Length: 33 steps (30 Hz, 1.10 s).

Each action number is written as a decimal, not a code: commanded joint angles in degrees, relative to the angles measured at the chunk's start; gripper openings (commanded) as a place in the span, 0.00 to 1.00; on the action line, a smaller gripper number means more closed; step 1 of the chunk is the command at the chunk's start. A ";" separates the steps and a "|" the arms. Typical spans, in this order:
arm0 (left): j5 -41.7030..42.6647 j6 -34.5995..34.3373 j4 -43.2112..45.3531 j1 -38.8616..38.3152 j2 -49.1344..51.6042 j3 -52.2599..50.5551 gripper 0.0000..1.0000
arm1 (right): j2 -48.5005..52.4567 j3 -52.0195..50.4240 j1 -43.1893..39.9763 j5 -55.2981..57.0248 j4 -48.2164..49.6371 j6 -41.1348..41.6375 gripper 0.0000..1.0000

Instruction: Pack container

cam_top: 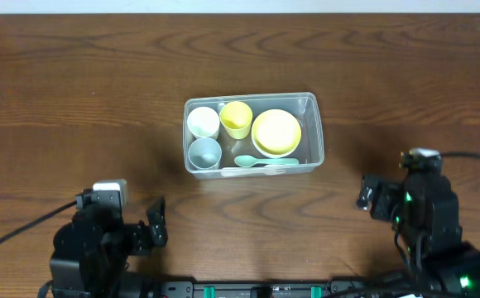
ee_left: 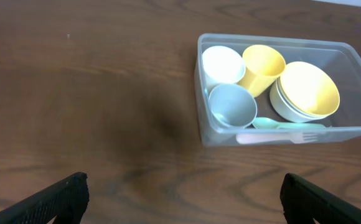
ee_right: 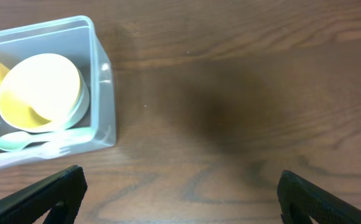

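Your container [cam_top: 310, 136] sits mid-table [cam_top: 74, 83], and both arms wait on its near side, well apart from it. The left gripper [ee_left: 183, 202] is off its near-left corner and the right gripper [ee_right: 180, 196] off its near-right, each with fingers spread wide and nothing between them. Inside the container, a white cup [cam_top: 203, 122], a yellow cup [cam_top: 236, 118] and a grey-blue cup [cam_top: 205, 152] fill the left end. A yellow bowl [cam_top: 276, 131] nests in a white bowl [ee_left: 284, 111] at the right end, and a mint spoon [cam_top: 252, 161] and a white fork [ee_left: 274, 137] lie along the near wall. Packing looks finished to me, since nothing lies loose beside the container. Check that the spoon and fork sit below the rim. If you reach in to settle them, come straight down over the near wall so you don't shove the tub sideways.
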 commanded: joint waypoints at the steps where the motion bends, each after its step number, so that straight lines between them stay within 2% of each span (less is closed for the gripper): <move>1: -0.66 -2.78 0.17 0.13 -1.75 -1.70 0.98 | -4.31 -2.93 0.76 1.14 0.11 1.68 0.99; 6: -0.66 -3.39 1.18 0.13 -1.60 -1.79 0.98 | -5.18 -3.50 0.76 -2.23 -0.02 1.64 0.99; 19: -0.66 -3.39 -0.55 0.13 -1.57 -1.81 0.98 | -5.14 -3.50 0.76 -2.25 -0.07 1.64 0.99; 26: -0.66 -3.39 -0.55 0.13 -1.60 -1.81 0.98 | -5.38 -3.50 0.76 4.22 -5.95 1.60 0.99; 29: -0.66 -3.39 -0.55 0.13 -1.60 -1.81 0.98 | -7.26 -3.50 0.59 4.48 -6.95 1.60 0.99; 33: -0.66 -3.39 -0.55 0.13 -1.60 -1.81 0.98 | -12.96 -4.20 0.50 4.42 -3.67 0.59 0.99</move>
